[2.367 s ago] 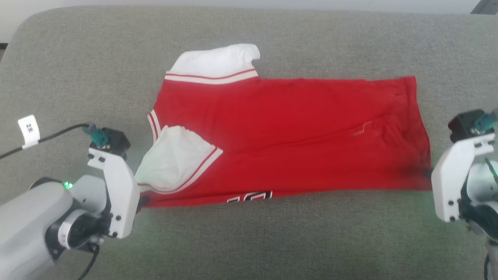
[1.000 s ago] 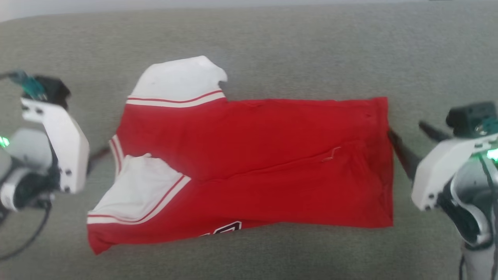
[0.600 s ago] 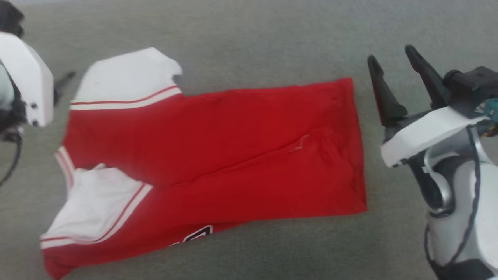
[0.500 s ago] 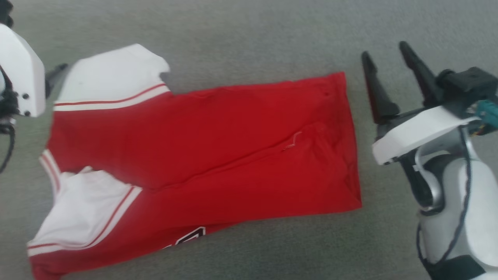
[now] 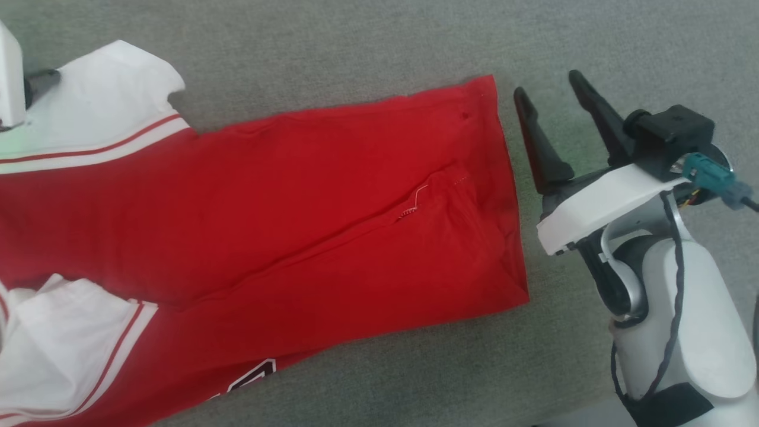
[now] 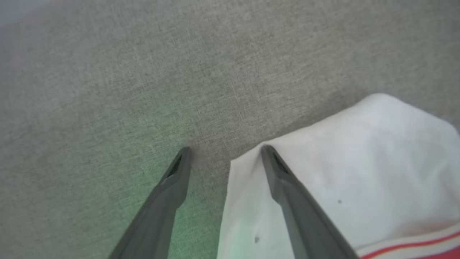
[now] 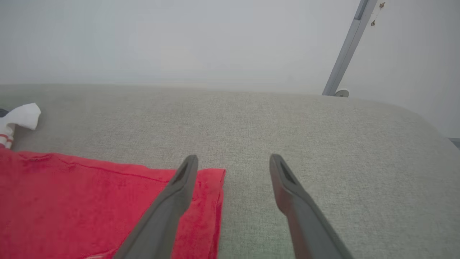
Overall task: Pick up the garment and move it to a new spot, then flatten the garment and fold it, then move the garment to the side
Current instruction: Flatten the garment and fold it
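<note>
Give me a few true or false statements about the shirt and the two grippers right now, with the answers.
1. The right gripper is open and empty. True.
2. The garment hangs from the left gripper. False: it lies spread on the grey cushion, and that gripper is open.
3. The garment is plain red all over. False: it also has a white sleeve with striped trim.
4. The right gripper is beside the garment's red hem end. True.
5. The left gripper is at the edge of the white sleeve. True.
</note>
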Controlling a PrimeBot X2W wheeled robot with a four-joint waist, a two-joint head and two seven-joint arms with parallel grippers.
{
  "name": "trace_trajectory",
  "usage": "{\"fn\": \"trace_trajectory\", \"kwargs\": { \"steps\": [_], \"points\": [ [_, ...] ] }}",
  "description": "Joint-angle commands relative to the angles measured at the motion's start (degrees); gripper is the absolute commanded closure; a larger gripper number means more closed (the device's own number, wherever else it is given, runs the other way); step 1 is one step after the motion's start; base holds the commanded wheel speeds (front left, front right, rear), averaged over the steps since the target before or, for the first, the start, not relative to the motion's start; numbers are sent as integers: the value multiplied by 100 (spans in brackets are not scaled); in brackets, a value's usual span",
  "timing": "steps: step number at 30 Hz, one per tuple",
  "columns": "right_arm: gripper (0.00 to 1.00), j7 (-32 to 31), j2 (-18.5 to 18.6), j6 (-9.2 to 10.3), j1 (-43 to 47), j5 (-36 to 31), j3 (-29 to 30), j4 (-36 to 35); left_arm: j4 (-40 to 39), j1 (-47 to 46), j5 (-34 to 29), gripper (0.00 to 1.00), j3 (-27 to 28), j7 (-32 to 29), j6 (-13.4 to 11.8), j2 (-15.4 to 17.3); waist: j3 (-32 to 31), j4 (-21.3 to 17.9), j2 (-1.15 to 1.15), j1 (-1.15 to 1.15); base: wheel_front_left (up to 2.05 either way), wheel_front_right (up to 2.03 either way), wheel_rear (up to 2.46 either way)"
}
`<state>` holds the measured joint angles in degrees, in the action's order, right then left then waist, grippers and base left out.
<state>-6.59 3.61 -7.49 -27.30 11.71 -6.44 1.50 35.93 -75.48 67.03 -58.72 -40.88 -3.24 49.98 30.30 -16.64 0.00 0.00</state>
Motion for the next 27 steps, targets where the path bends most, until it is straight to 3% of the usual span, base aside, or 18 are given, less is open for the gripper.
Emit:
{"fn": "trace_trajectory", "kwargs": {
  "steps": [1,5,6,7,10,16,27],
  "points": [
    [0,-14,-26,0,-62,26,-17,0,114,46,-20,0,-73,-97,-41,-61,56,-41,0,0,0,0,0],
    [0,-157,-25,0,-112,64,-81,23,382,159,163,0,-151,-515,-85,-221,99,-58,0,0,0,0,0],
    [0,-214,-15,0,-135,97,-104,22,434,193,252,44,-143,-615,-131,-261,106,-58,0,0,0,0,0],
    [0,-287,3,0,-158,128,-122,22,470,244,333,100,-160,-779,-151,-293,107,-55,0,0,0,0,0],
    [0,-538,60,0,-280,176,-158,23,462,295,443,100,-174,-1034,-202,-377,111,-29,0,0,0,0,0],
    [0,-1363,189,-1,-734,383,-308,321,331,216,501,100,-78,-941,-234,-468,136,30,0,0,0,0,0],
    [0,-3554,473,-1,-1721,752,-726,1417,256,-83,333,100,-21,-534,-145,-728,238,278,0,0,0,0,0]
  ]
}}
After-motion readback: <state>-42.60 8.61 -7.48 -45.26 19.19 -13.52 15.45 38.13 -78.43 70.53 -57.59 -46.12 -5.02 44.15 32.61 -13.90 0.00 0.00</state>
